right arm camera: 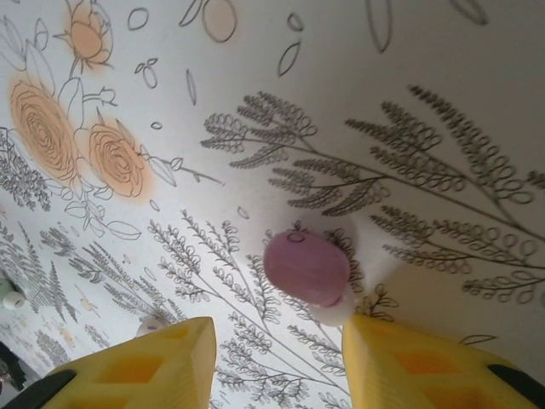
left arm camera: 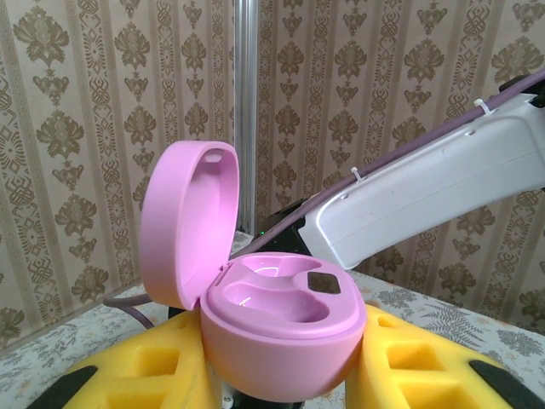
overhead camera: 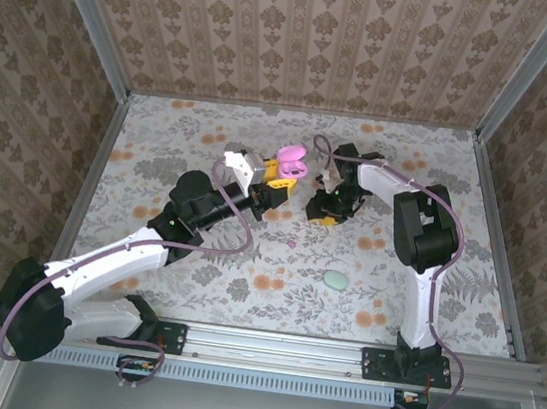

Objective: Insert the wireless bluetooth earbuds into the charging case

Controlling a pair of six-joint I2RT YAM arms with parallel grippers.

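Table (overhead camera: pixel 196 255): open floral surface on every side of my right claw (right arm camera: pixel 277 334), whose fingers stand apart above it.

My left claw (overhead camera: pixel 278 178) is clamped on the pink charging case (left arm camera: pixel 281 328), lid hinged upright, wells facing up.

The pinkish-purple earbud (right arm camera: pixel 305 266) lies on the table just past my right claw's tips, nearer the right-hand finger, with free room beside the left one.

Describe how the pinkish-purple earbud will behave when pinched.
The earbud looks rounded and smooth, so it may slip out of the right gripper. Narrower than that gripper's open gap, it is probably light and easily nudged. Its oval body could roll on the flat table.
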